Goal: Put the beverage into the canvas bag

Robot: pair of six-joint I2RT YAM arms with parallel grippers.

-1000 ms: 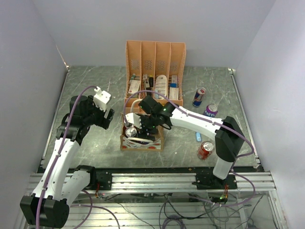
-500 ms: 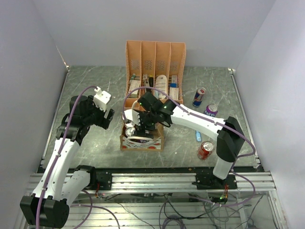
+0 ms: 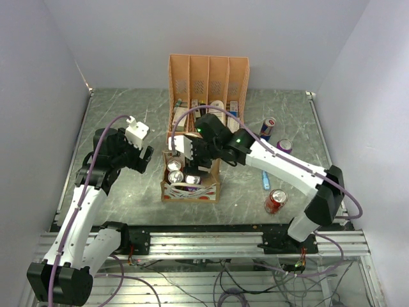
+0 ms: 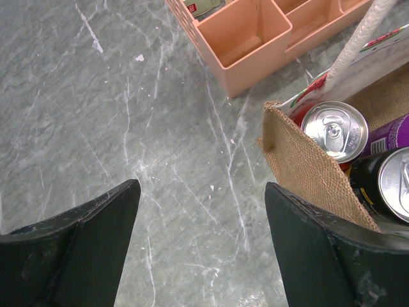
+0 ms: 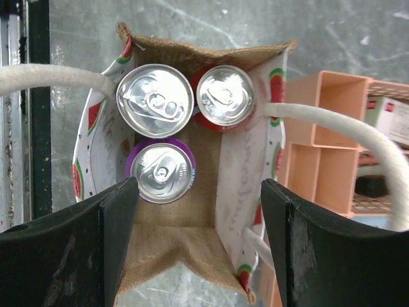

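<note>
Right of the left claw, the bag runs off the picture's edge, taking most of a purple can and part of a black can with it. The organiser ahead is cropped at the top. Beneath the right claw, three cans show lids only, their bodies sunk in the bag. Both handles leave the picture. From overhead, the right arm covers the bag's far side. A blue item well right of that claw is too small to identify.
</note>
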